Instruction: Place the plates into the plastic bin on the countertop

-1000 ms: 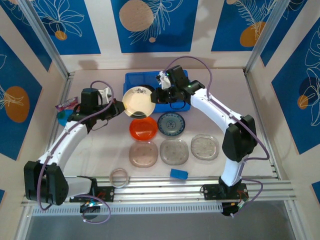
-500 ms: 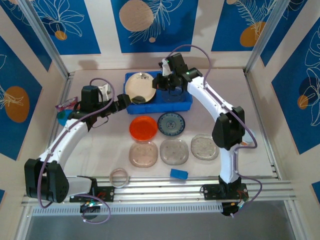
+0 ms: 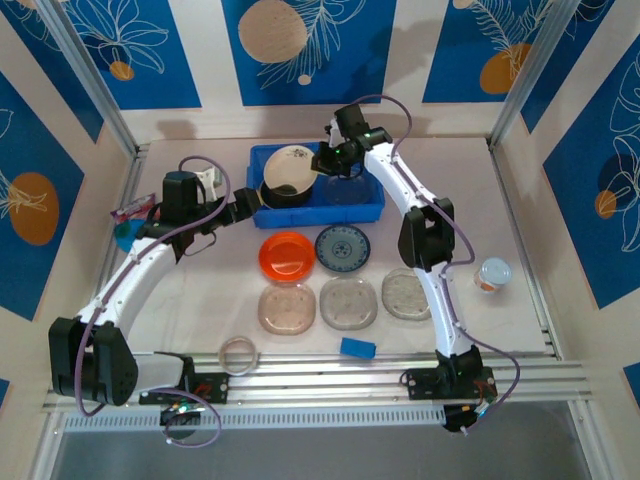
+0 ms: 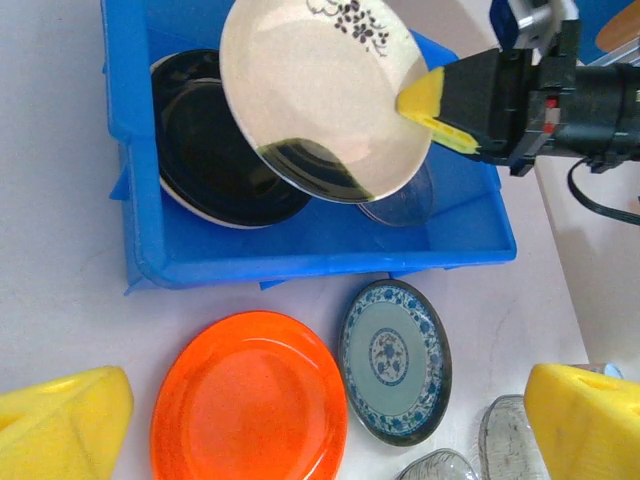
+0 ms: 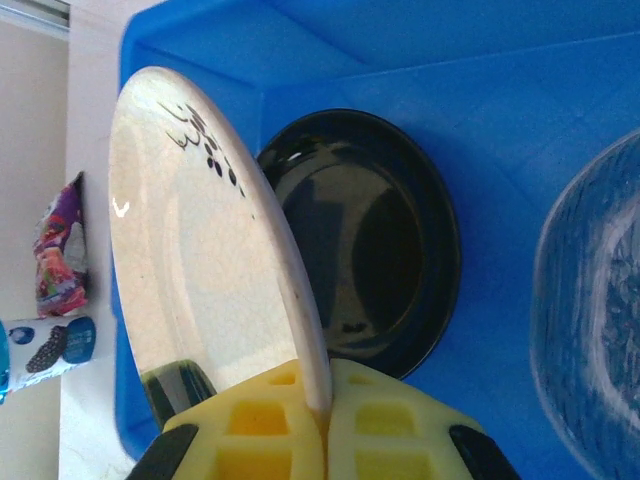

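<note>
The right pincer (image 5: 325, 425) is clamped tight on the rim of the beige plate (image 5: 200, 250), with yellow fingers (image 5: 260, 440) on either side of the edge. The plate is tilted steeply, almost on edge, and held up over the plastic bin (image 5: 520, 60). Past the held plate from this pincer, the black plate (image 5: 370, 240) lies flat on the bin floor, partly hidden by the beige one. A clear plate (image 5: 590, 300) is also in the bin, off to the side of the pincer's tips and apart from the beige plate. The left pincer (image 3: 249, 207) has its jaws spread as wide as they go with nothing between them, hanging just outside the bin's near left corner. In its wrist view the orange plate (image 4: 250, 400) and the blue-white plate (image 4: 395, 360) lie flat just beside each other on the countertop (image 3: 200, 290), just short of the bin's near wall and clear of both fingers. Three translucent plates (image 3: 349, 302) sit in a row farther back from this pincer, toward the arm bases, outside the bin.
</note>
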Robot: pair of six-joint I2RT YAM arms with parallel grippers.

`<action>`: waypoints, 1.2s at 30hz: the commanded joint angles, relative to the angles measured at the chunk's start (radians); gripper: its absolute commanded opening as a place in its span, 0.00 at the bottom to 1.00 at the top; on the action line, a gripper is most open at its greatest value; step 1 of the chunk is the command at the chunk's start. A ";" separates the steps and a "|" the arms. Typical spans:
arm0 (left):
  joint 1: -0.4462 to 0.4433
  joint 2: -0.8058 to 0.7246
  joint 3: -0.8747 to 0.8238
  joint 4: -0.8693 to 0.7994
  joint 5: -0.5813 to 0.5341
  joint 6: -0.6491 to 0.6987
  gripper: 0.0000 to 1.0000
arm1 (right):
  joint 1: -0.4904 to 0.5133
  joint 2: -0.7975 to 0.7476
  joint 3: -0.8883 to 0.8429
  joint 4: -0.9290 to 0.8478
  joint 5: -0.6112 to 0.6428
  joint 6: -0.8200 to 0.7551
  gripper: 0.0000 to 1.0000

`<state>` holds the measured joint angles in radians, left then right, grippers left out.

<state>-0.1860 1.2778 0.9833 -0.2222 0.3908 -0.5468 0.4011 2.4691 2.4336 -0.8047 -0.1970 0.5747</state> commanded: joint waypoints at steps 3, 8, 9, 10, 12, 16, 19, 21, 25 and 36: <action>-0.010 0.018 -0.008 0.039 -0.004 0.002 1.00 | -0.008 0.071 0.077 -0.012 -0.077 0.033 0.00; -0.011 0.034 -0.013 0.046 -0.005 -0.001 0.99 | -0.007 0.100 0.075 0.031 -0.094 0.059 0.00; -0.013 0.037 -0.013 0.050 -0.002 -0.004 0.99 | -0.008 0.102 0.070 0.052 -0.102 0.068 0.00; -0.012 0.042 -0.014 0.055 0.007 -0.009 0.99 | -0.008 0.106 0.072 0.065 -0.110 0.077 0.00; -0.014 0.051 -0.013 0.063 0.010 -0.016 0.99 | -0.005 0.122 0.097 0.065 -0.111 0.083 0.00; -0.022 0.063 -0.017 0.070 0.006 -0.019 0.99 | -0.001 0.167 0.159 0.035 -0.110 0.086 0.00; -0.023 0.071 -0.019 0.077 0.005 -0.020 0.99 | -0.001 0.182 0.169 0.024 -0.108 0.089 0.00; -0.025 0.076 -0.017 0.075 0.004 -0.016 0.98 | -0.001 0.188 0.168 0.019 -0.105 0.089 0.00; -0.026 0.075 -0.020 0.077 -0.006 -0.016 0.98 | 0.004 0.189 0.166 0.022 -0.103 0.089 0.00; -0.044 0.086 -0.030 0.084 -0.024 -0.017 0.99 | 0.034 0.224 0.205 0.000 -0.094 0.085 0.01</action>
<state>-0.2176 1.3518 0.9665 -0.1566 0.3801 -0.5667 0.4194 2.6823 2.6011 -0.7795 -0.2661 0.6502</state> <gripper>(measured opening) 0.984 0.066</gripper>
